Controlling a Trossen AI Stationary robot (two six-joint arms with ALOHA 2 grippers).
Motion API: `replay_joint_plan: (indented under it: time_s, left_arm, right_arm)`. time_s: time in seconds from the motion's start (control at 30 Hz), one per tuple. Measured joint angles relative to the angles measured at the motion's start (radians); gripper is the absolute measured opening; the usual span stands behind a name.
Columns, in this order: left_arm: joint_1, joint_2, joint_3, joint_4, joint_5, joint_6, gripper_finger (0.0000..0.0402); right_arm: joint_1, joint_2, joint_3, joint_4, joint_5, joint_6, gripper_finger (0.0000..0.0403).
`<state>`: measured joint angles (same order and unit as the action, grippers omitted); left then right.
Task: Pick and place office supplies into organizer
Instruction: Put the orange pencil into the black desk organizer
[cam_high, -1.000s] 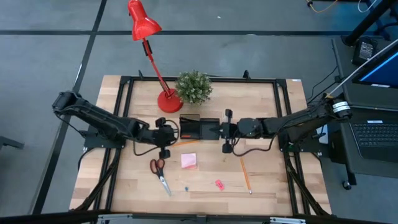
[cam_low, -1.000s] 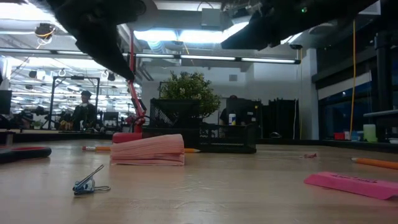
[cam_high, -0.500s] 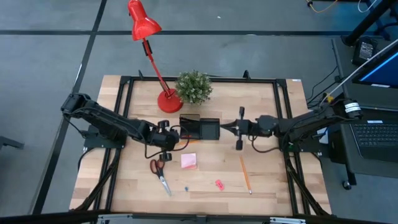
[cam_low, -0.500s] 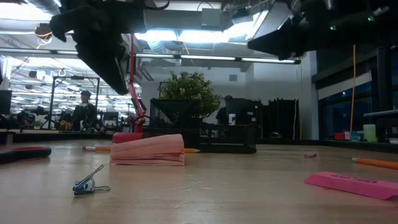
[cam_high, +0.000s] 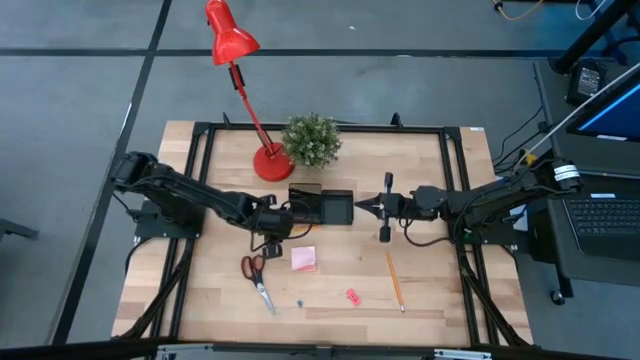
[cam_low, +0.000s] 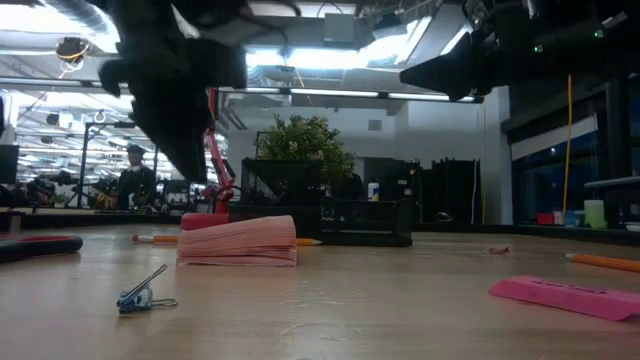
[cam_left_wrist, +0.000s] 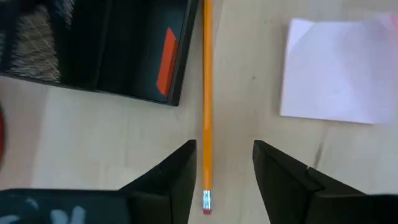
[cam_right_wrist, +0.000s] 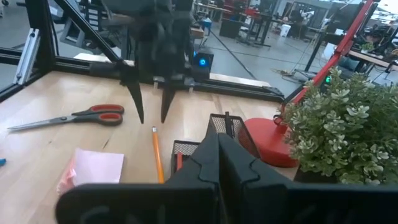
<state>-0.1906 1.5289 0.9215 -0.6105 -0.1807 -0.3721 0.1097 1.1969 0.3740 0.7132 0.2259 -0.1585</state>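
Observation:
An orange pencil (cam_left_wrist: 207, 93) lies flat on the wood beside the black organizer (cam_left_wrist: 124, 50), which has an orange piece inside. My left gripper (cam_left_wrist: 224, 146) is open and points steeply down, one finger on each side of the pencil's eraser end, touching nothing. My right gripper (cam_right_wrist: 217, 152) is shut and empty, held level just right of the organizer (cam_high: 322, 207). The pink sticky pad (cam_high: 304, 259), red-handled scissors (cam_high: 255, 280), a second pencil (cam_high: 395, 280), a pink bit (cam_high: 352, 296) and a blue piece (cam_high: 299, 300) lie on the table nearer the front.
A red desk lamp's base (cam_high: 270, 163) and a green potted plant (cam_high: 312, 140) stand behind the organizer. A black frame rail (cam_high: 200, 180) runs around the tabletop. The low view shows a small binder clip (cam_low: 145, 290) near the front edge.
My left gripper has sunk and tipped more steeply down over the pencil beside the organizer, and it has opened. My right gripper has drawn back from over the organizer toward the table's right edge, then kept still, shut.

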Motion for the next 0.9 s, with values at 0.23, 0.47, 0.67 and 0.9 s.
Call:
replay_joint_plan:
  time_s: [0.23, 0.47, 0.67, 0.9]
  left_arm:
    - [0.04, 0.085, 0.0, 0.017, 0.076, 0.017, 0.0149]
    - [0.067, 0.111, 0.0, 0.066, 0.11, 0.019, 0.0151]
    - [0.084, 0.116, 0.0, 0.068, 0.112, 0.019, 0.0145]
    - [0.09, 0.159, 0.0, 0.074, 0.11, 0.017, 0.0143]
  right_arm:
    - [0.0, 0.0, 0.0, -0.02, -0.001, 0.0, 0.0]
    - [0.0, 0.0, 0.0, -0.052, -0.002, 0.0, 0.0]
    - [0.0, 0.0, 0.0, -0.058, -0.002, 0.0, 0.0]
    - [0.0, 0.0, 0.0, -0.063, -0.002, 0.0, 0.0]
